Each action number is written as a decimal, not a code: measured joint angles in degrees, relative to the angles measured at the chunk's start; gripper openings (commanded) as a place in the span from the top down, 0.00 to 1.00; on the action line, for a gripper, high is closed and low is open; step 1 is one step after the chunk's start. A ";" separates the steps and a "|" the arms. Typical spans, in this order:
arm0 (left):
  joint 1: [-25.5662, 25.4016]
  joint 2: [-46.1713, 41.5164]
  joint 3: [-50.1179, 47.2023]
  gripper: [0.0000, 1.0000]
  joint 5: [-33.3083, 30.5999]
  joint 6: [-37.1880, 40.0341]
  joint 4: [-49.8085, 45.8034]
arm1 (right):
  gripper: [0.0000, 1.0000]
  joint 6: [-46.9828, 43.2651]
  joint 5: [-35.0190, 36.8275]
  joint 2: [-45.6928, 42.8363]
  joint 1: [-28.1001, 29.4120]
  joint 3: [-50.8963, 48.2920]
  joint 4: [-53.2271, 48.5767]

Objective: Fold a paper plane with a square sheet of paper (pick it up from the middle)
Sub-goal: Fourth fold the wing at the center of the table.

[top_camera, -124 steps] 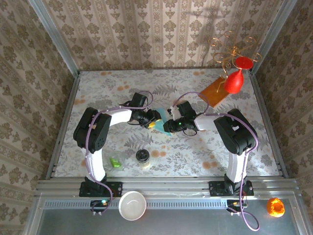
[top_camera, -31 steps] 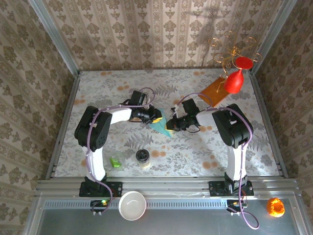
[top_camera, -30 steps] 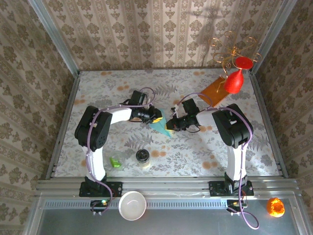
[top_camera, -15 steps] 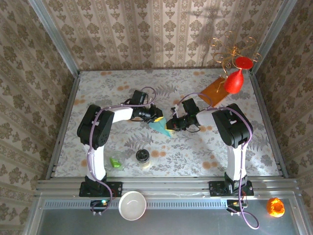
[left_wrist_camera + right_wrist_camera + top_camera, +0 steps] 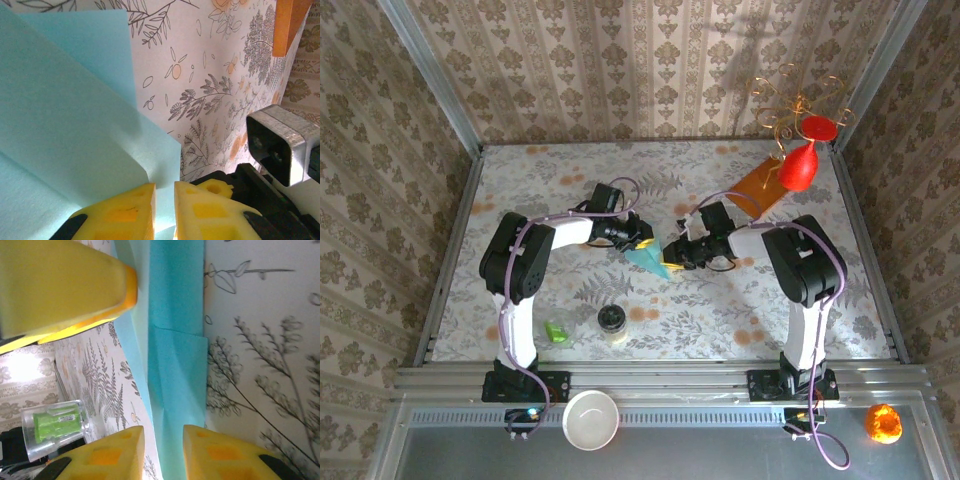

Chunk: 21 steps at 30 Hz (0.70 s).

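Left tool (image 5: 164,192) pinches the paper (image 5: 648,258) by its edge, jaws nearly shut; it should hold firm as anchor; the folded paper sits mid-surface (image 5: 720,300) between both tools; right tool (image 5: 163,437), jaws parted astride the fold, should close squarely on the crease.

The paper (image 5: 648,258) is light blue, the table (image 5: 540,175) white with grey ferns and orange blossoms, the sheet (image 5: 757,186) at upper right orange-brown, the walls (image 5: 620,60) beige damask.
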 measured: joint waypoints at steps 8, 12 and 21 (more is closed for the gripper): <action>0.00 0.00 0.15 0.82 -0.15 0.00 -0.09 | 0.68 -0.31 2.01 -4.09 -0.57 -0.81 -1.77; 0.00 0.00 0.20 0.82 -0.17 0.00 -0.09 | 0.68 -1.88 3.32 -4.09 0.11 -0.79 -4.31; 0.00 0.07 0.22 0.82 -0.46 0.00 -0.48 | 0.70 -5.66 5.33 -2.75 2.82 1.99 -9.35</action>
